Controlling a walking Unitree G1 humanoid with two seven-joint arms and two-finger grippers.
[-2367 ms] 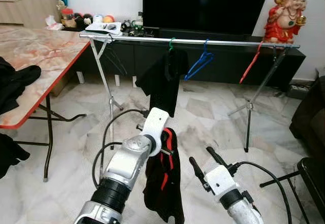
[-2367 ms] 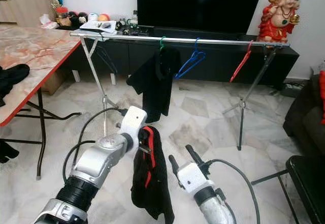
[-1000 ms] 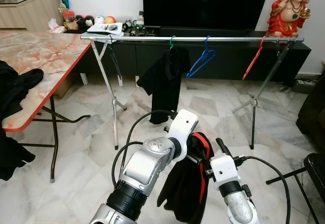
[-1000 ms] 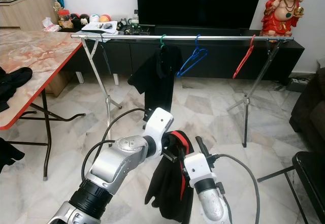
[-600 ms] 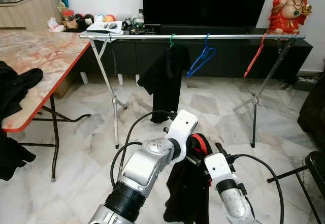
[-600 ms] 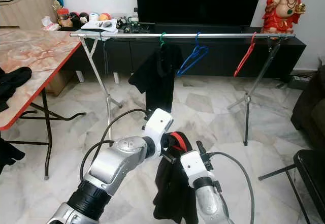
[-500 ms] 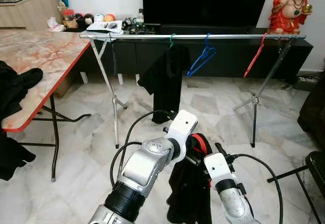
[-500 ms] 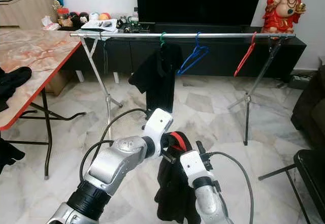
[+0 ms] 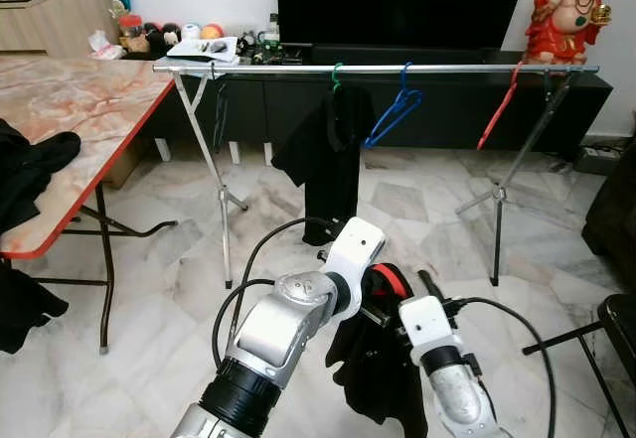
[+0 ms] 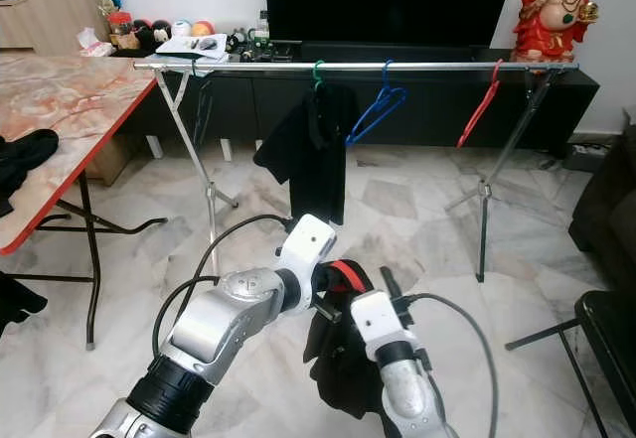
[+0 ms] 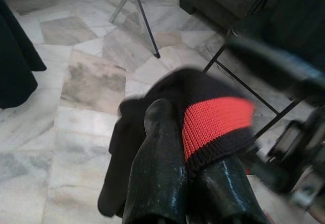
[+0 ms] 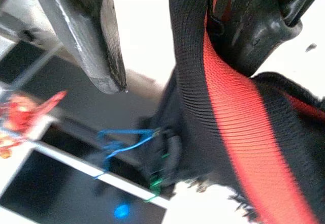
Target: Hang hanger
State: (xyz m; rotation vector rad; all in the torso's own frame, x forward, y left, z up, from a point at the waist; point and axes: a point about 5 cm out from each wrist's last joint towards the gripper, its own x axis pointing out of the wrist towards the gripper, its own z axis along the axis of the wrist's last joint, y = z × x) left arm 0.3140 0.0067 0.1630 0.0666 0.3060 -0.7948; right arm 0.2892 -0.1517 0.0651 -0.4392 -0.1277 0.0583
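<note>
Garment: I see a black garment with a red band (image 9: 383, 359) bunched between my two arms, low and near, over the marble floor (image 9: 169, 289).
Left gripper: my left gripper (image 11: 188, 148) has its fingers (image 11: 157, 168) clamped together on the red band of the garment.
Right gripper: my right gripper (image 12: 167, 36) sits just right of the left, against the same cloth; I see one finger (image 12: 86, 31) standing apart from the fabric, fingers spread.
Rail: a silver clothes rail (image 9: 447, 69) spans the far side, in front of the dark TV cabinet (image 9: 437, 120).
On the rail: a black shirt on a green hanger (image 9: 337, 78), a blue hanger (image 9: 395, 112) to its right, a red hanger (image 9: 497, 115) farther right.
Left side: a marble-topped table (image 9: 79, 110) with dark clothes (image 9: 30, 165) on it.
</note>
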